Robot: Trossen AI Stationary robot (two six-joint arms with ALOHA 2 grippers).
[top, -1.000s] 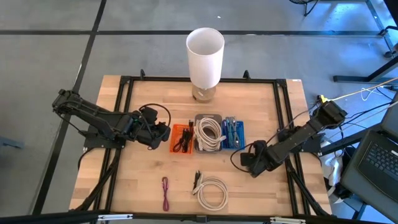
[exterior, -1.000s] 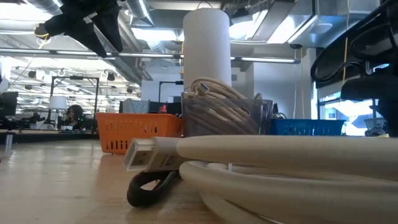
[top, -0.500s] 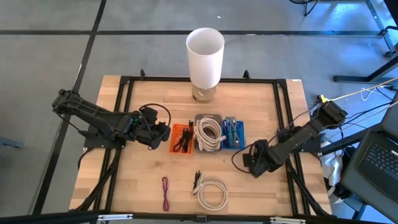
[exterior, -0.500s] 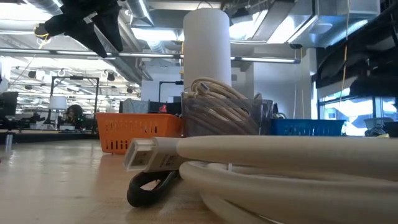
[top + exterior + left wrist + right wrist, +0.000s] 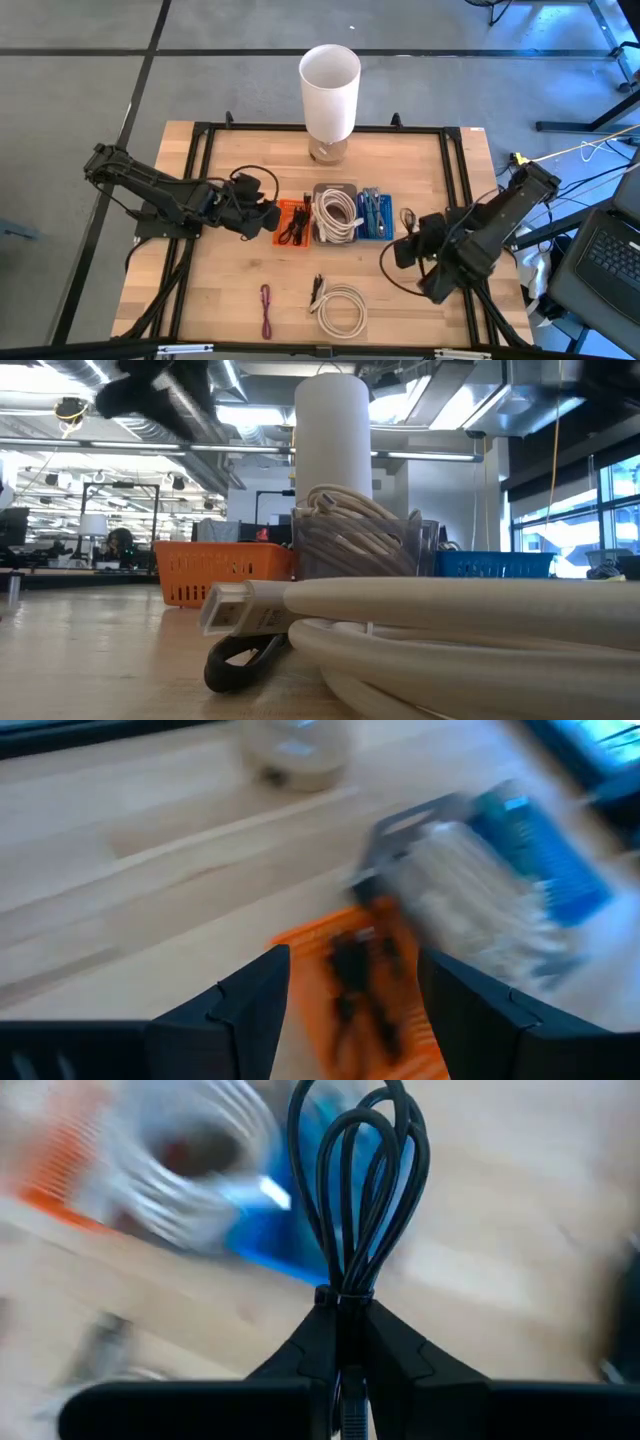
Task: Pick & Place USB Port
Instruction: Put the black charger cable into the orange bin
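A bundled black cable (image 5: pixel 357 1190), looped and tied at the base, is clenched between the fingers of the right gripper (image 5: pixel 407 222), which is held over the wooden table (image 5: pixel 240 290) just right of the blue plastic bin (image 5: pixel 376 215); in the right wrist view the loops stick out past the pinched fingertips (image 5: pixel 322 1335), so that grip is pretty clear. The left gripper (image 5: pixel 272 215) is about half open and nothing is held in it, and it's parked right at the left edge of the orange plastic basket (image 5: pixel 293 222), with a few black cables seen lying inside that basket in the left wrist view. Three containers are lined up in a row mid-table: the orange basket on the left, a clear bin stuffed with a coiled white cable (image 5: pixel 336 214) in the middle, and the blue bin on the right. Behind them, at the far edge, a tall white cylinder (image 5: pixel 329 85) is stood upright. Near the front edge, another coiled white cable (image 5: pixel 341 309) is laid flat with a small black cable (image 5: pixel 316 289) touching its left side, and a thin pink-red cable (image 5: pixel 266 309) is lying further left, well apart from it. From the low view, the front white coil fills most of the foreground, with its white plug end (image 5: pixel 235 608) pointed left.
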